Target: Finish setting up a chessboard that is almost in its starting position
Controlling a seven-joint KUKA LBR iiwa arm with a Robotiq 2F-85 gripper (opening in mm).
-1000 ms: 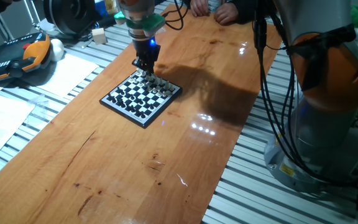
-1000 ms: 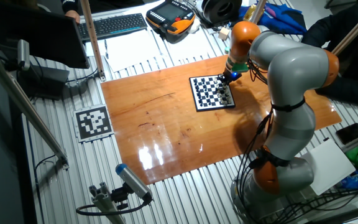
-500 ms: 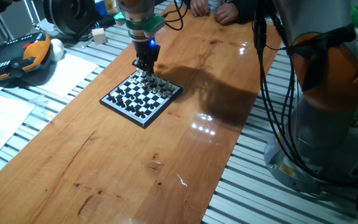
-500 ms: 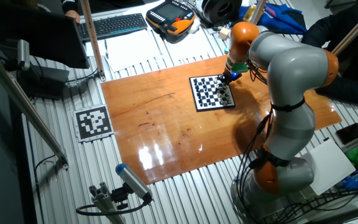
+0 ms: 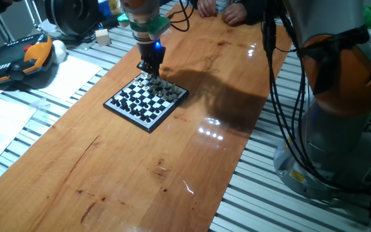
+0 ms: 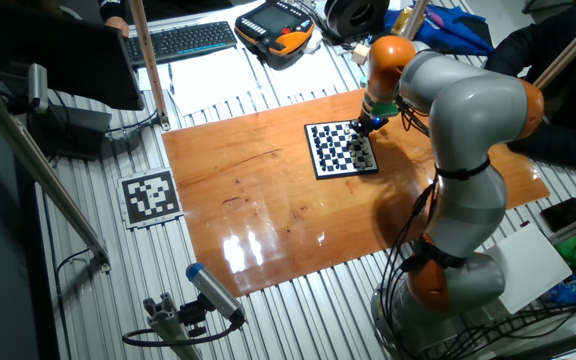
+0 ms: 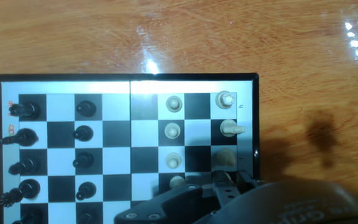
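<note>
One fixed view shows the wooden table [image 5: 192, 109] with the chessboard [image 5: 146, 98] lying flat near its far end, turned cornerwise to the camera, and the arm [image 6: 448, 110] reaching over from the robot's base to bring the gripper [image 5: 152, 69] straight down above the board's far corner. In the other fixed view the same gripper [image 6: 368, 124] sits over the edge of the chessboard [image 6: 340, 148] nearest the arm.

The hand view narrows things. The chessboard [image 7: 126, 143] fills the lower left of the frame, dark pieces in 2 columns at the left, pale pieces in 2 columns at the right. The gripper [image 7: 225, 182] enters from the bottom edge, its tips over the right-hand columns, just beside a pale pawn [image 7: 176, 182] and directly below the soft, blurred piece [image 7: 224, 157] on the outermost file. So the work lies right under the fingers, on the white side, not across the board.

Whether the jaws are parted or pinched on a piece I cannot tell; the tips are dark and partly hidden by the hand's own body.
</note>
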